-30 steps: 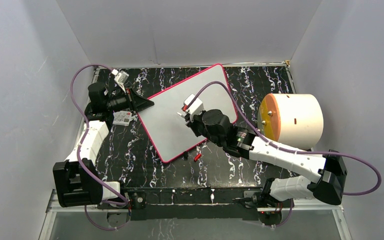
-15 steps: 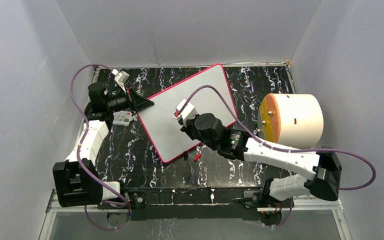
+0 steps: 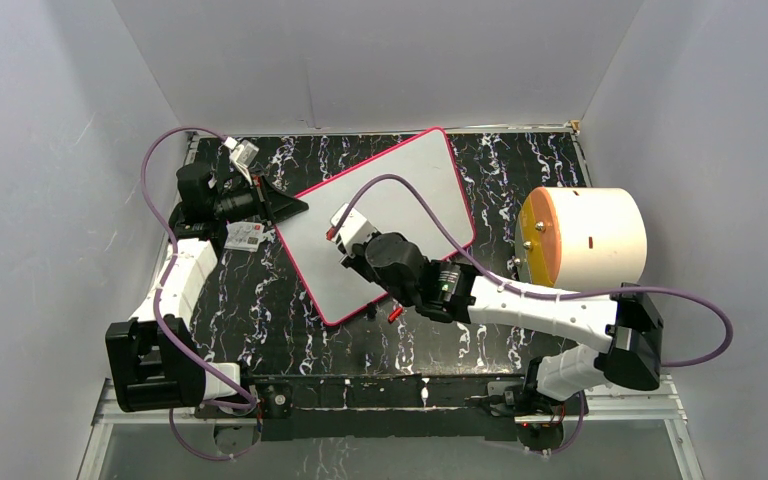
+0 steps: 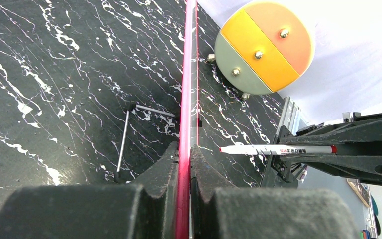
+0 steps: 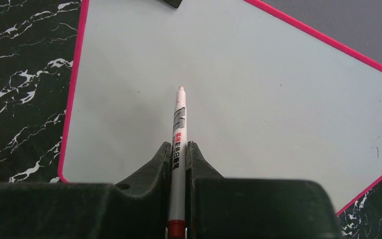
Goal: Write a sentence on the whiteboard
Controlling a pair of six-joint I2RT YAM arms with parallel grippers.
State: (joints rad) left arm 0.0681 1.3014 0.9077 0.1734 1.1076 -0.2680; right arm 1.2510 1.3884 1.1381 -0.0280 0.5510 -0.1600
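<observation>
Whiteboard (image 3: 410, 175) is held slanted above mid-desk (image 3: 260, 300), blank. Left jaws pinch its pink edge. Right jaws pinch a marker (image 5: 179, 119), tip over the board's left part, possibly touching, hard to tell. Step: moving the marker into place for the first stroke. Next: press the tip down and draw steadily.

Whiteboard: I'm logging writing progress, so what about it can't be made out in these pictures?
- Top view: the right gripper and its arm cover the middle of the whiteboard; any marks beneath are hidden.
- Right wrist view: whether the marker tip touches the board cannot be told; the board runs past the frame's edges.
- Left wrist view: the left gripper holds the board edge-on to the camera, so its face does not show.
</observation>
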